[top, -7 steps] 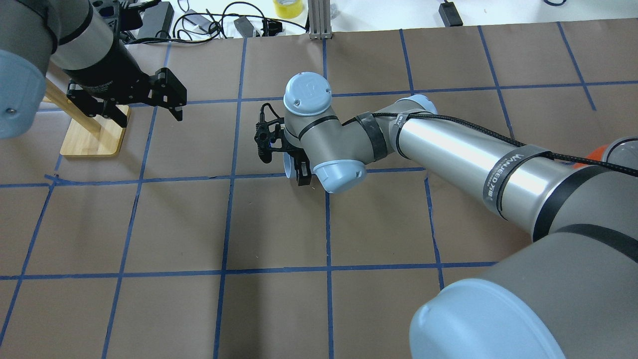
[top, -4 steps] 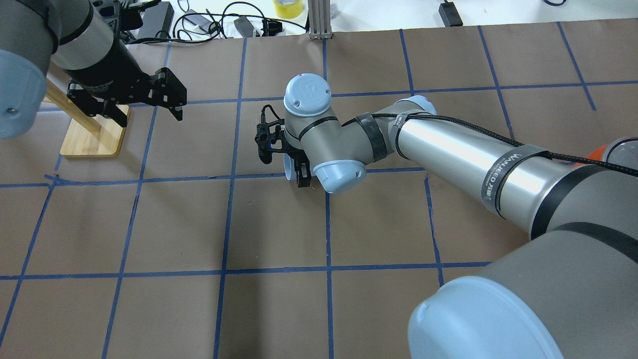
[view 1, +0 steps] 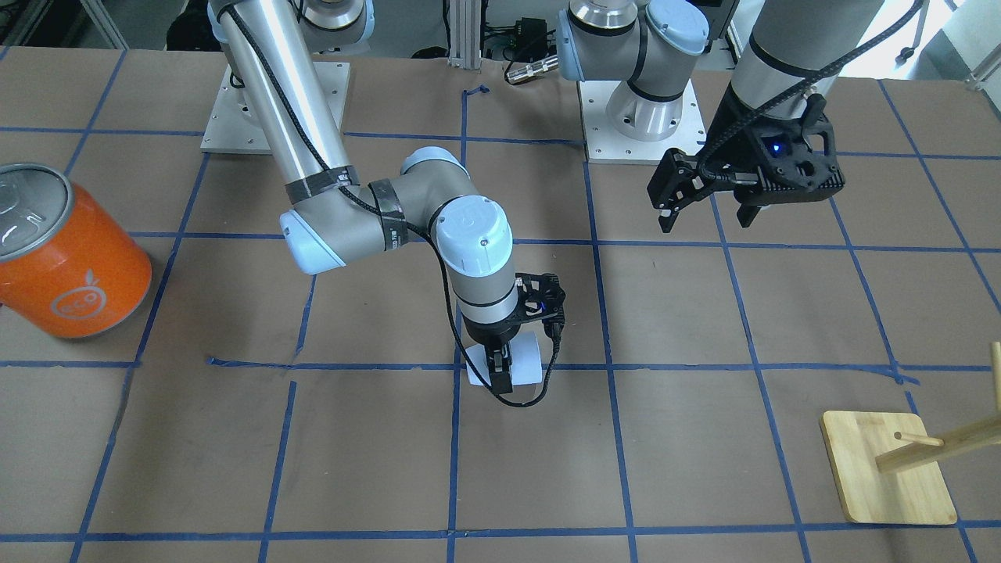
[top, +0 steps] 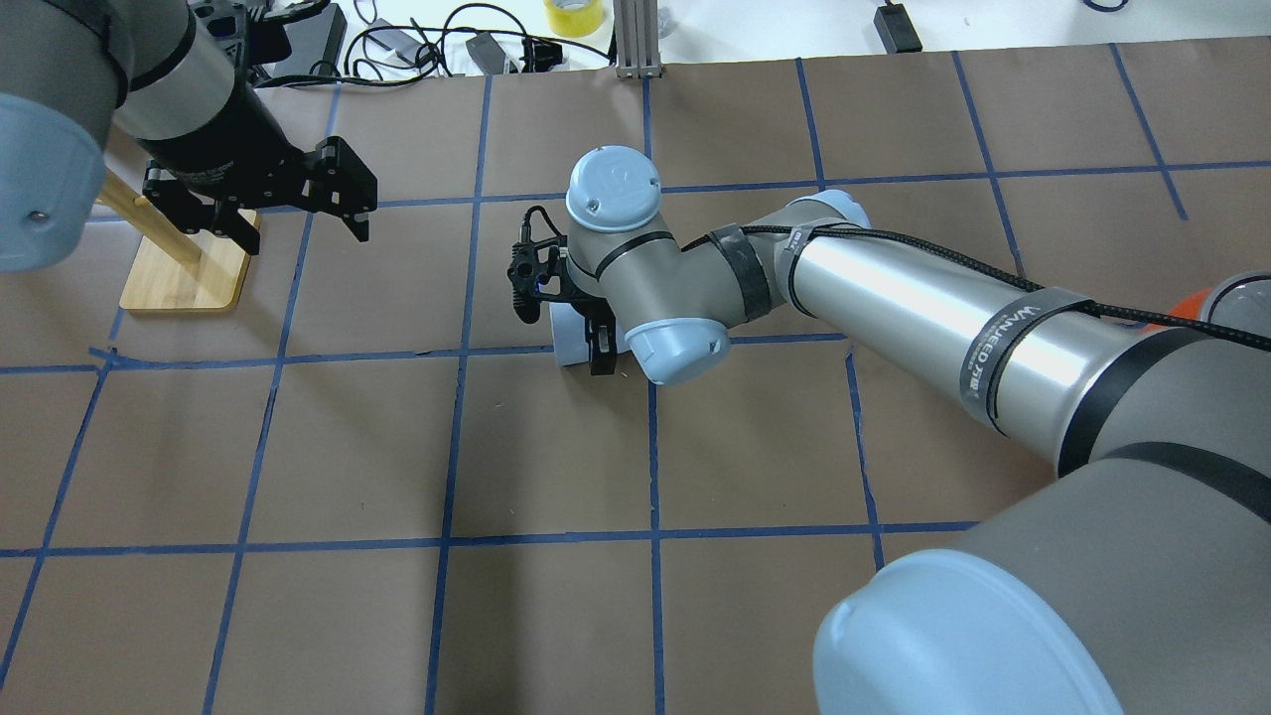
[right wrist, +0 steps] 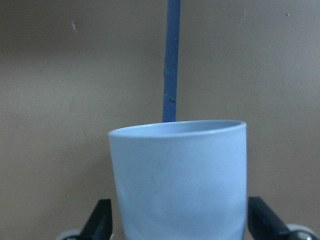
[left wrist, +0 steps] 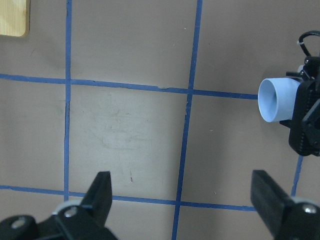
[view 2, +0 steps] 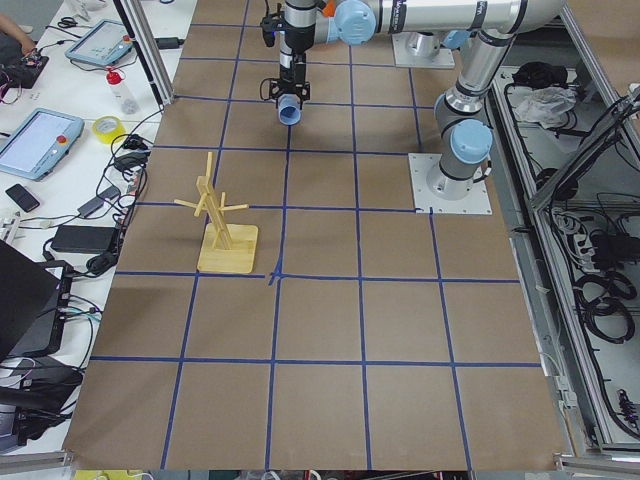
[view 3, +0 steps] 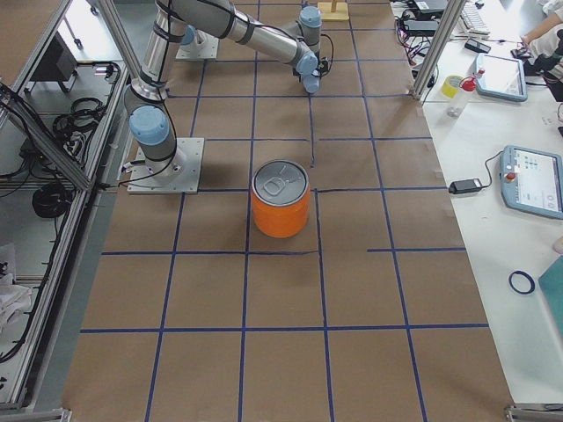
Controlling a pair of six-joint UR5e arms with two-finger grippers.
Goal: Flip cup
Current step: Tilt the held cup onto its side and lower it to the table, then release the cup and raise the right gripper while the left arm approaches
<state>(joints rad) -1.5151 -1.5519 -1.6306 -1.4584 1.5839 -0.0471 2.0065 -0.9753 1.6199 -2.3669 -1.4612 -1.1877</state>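
We are opening our right fingers (right wrist: 102, 217) around the cup to let it go; our left fingers (left wrist: 102, 192) stand wide and empty.

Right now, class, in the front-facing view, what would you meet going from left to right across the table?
orange can → cup → left tool → wooden stand
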